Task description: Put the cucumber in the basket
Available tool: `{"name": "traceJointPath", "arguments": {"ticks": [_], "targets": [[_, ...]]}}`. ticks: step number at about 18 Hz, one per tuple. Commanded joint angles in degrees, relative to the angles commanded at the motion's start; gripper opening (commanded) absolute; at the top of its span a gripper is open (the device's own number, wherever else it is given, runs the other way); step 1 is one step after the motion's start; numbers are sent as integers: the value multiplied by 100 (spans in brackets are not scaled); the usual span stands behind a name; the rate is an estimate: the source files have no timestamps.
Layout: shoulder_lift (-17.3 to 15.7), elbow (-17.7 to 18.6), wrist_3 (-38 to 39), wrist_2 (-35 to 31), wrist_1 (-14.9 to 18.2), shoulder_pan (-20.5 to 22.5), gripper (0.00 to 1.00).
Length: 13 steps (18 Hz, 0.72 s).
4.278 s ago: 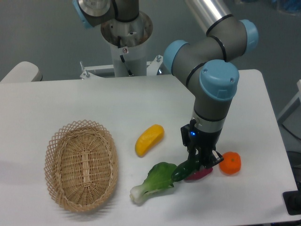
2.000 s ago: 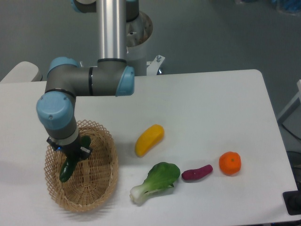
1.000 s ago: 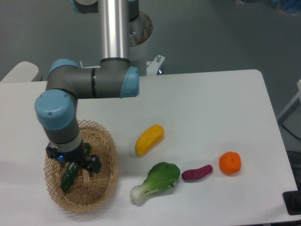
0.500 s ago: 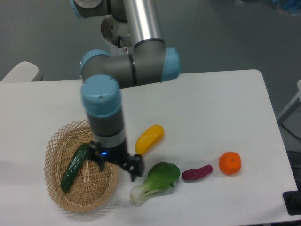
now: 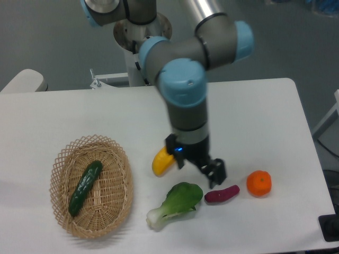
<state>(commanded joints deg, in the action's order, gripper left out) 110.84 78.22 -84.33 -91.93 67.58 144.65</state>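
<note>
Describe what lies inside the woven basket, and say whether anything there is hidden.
Only the cucumber lies inside the basket, diagonally on its floor. Nothing covers it; the weave directly beneath it is hidden.

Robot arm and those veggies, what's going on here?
The cucumber lies inside the basket, so that job looks done. The gripper is empty and open, up over the table between the yellow fruit and the purple sweet potato. The bok choy and an orange sit untouched on the table.
</note>
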Motion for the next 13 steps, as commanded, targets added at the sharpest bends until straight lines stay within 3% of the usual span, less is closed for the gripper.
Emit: {"name": "traceJointPath", "arguments": {"ticks": [6, 13], "targets": [[-18, 53, -1593, 184, 89, 519, 100], [-44, 62, -1674, 281, 80, 599, 100]]}}
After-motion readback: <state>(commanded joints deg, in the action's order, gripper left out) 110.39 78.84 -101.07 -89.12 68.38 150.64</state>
